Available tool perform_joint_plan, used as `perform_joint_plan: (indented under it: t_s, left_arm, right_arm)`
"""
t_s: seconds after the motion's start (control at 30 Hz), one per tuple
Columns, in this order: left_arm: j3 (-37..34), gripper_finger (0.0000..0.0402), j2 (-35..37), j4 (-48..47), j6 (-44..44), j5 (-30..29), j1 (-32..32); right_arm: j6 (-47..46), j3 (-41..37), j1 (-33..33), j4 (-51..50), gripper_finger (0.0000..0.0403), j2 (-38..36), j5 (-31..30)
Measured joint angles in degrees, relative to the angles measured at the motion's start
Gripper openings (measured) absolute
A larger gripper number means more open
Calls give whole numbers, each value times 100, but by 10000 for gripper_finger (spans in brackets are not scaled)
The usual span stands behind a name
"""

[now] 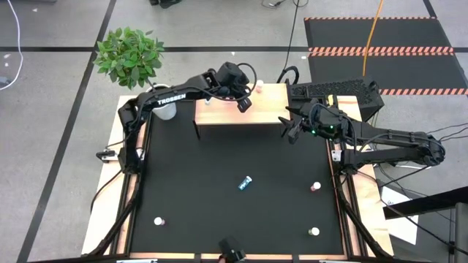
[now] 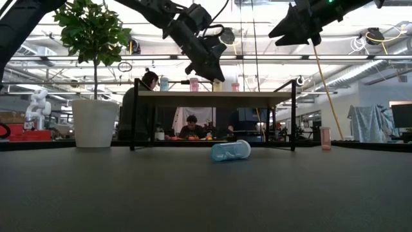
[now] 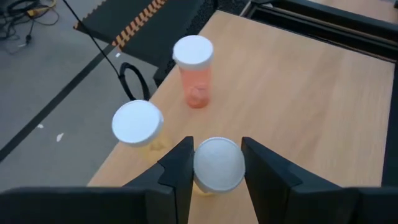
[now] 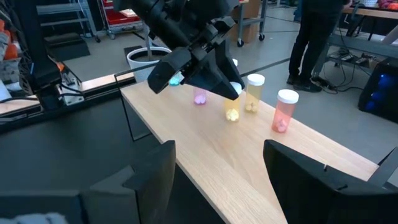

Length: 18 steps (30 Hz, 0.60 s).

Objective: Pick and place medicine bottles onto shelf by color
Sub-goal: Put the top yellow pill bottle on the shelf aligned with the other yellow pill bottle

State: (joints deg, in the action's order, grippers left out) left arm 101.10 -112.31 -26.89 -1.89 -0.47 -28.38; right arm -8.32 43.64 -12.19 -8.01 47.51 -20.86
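Shelf (image 1: 241, 109): light wood top, dark legs, upper centre of high view, at far edge of black table (image 1: 219, 183). Left gripper (image 3: 216, 167): over shelf's middle in high view, fingers closed narrow round a yellow bottle (image 3: 217, 165) w/ white cap, bottle standing on shelf top. Just beside it, second yellow bottle (image 3: 138, 123), at shelf edge; a little further along, orange-pink bottle (image 3: 196, 72), upright, apart from the other two. Right wrist view shows same row on shelf plus a pink bottle (image 4: 200, 96) partly behind left gripper; a teal bottle (image 2: 164, 84) stands at shelf's left part in low view. Right gripper (image 4: 214, 174): just off shelf's right end, upper right of centre in high view, raised above table, fingers spread wide, nothing between them. Blue bottle (image 1: 245, 183): lying on its side, mid-table, centre of high view; also centre of low view in front of shelf. Pink bottle, table right (image 1: 316, 187): upright, right of centre, near table edge. Two more white-capped bottles, lower right (image 1: 314, 231) and lower left (image 1: 158, 220) of high view; body colours cannot tell. Plant (image 1: 130, 55) in white pot (image 2: 94, 122): upper left, beside shelf. Black case: upper right, beyond table. People in room behind, seen under shelf in low view.
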Motion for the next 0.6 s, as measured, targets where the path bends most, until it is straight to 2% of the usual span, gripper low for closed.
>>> perform_joint_plan:
  t_s: [0.43,0.5,0.6]
  left_arm:
    - [0,125,48,-36,356,94,-11]
    - [0,132,57,-61,356,95,-17]
    - [0,163,73,-38,373,96,-22]
  right_arm:
    - [0,-2,0,2,240,0,0]
    - [0,-2,0,2,240,0,0]
    - [-73,-2,0,2,240,0,1]
